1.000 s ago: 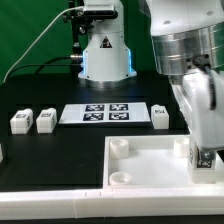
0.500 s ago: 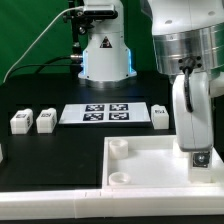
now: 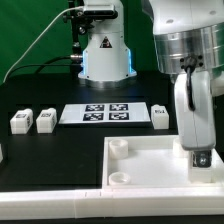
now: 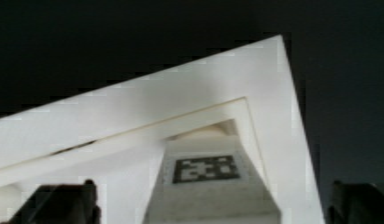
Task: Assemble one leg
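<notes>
My gripper hangs over the exterior view's right end of the big white slab. In the wrist view a leg, a white block with a square tag, stands upright between my fingers on the slab. The gripper is open: a dark finger shows on each side, with a gap to the leg. In the exterior view only the leg's tag and white lower part show at the fingertips. Three more legs lie on the black table: two at the left and one beside the marker board.
The marker board lies flat in the middle of the table. My arm's white base with a cable stands at the back. The slab has round sockets near its left corners.
The hand has turned over the same spot of the slab. The loose legs have not moved.
</notes>
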Controlling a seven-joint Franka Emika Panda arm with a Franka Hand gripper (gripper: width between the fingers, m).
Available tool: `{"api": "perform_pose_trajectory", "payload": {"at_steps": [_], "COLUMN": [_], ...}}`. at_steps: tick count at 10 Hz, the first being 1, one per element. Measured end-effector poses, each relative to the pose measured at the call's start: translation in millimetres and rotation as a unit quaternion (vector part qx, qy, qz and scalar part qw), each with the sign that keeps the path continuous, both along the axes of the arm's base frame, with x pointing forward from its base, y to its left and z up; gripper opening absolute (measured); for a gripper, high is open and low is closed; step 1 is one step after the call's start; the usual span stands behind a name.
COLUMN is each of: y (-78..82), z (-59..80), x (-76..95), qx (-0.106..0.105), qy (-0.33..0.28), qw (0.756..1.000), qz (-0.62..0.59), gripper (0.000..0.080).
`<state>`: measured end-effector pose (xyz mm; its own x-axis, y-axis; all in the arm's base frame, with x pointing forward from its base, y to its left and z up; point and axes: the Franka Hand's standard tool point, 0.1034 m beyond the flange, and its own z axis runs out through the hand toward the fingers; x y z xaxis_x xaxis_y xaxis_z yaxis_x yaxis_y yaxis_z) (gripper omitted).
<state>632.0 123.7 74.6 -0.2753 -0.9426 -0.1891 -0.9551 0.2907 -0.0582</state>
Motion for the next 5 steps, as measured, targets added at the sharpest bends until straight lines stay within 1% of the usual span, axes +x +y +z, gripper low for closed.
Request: {"api": "perform_pose_trajectory", "payload": {"at_steps": [1, 2, 3, 5], "y": [4.4, 8.4, 12.5, 12.3], "z": [12.8, 21.3, 22.7, 20.1], "x": [0.4, 1.9, 1.5, 0.6], "qx": [0.007, 0.009, 0.01, 0.009], "qy": [-0.011, -0.016, -0.017, -0.015], "qw": [1.0, 1.0, 1.0, 1.0], "qz": [-0.005, -0.003, 0.0, 0.003], "gripper": [0.0648, 0.0648, 0.0648, 0.0648]}}
